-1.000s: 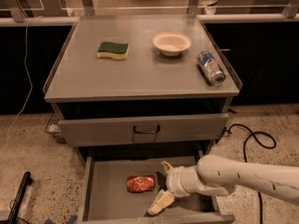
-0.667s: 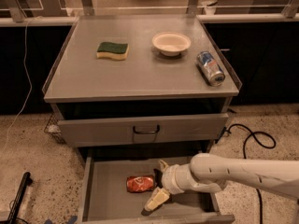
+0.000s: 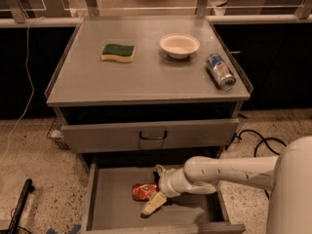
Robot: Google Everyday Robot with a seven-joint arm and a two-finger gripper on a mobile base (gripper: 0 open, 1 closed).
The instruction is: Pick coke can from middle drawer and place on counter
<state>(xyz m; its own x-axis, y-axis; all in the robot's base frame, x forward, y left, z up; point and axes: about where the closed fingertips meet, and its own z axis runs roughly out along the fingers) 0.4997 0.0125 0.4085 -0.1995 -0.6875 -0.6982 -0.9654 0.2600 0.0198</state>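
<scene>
Camera view: the middle drawer (image 3: 111,201) stands open beneath the worktop (image 3: 146,79), and the coke can (image 3: 141,192) lies on its side near the middle of the drawer floor. The gripper (image 3: 153,189) is down inside the drawer, spread wide, one finger either side of the can's near end. Contact can't be made out.

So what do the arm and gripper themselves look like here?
The arm is a smooth white tube, widening into a bulky white shell at the right edge, with a rounded white collar at the wrist. The gripper, down in the middle drawer by the coke can, has two tapered cream-coloured fingers. No cables or markings show on it.
</scene>
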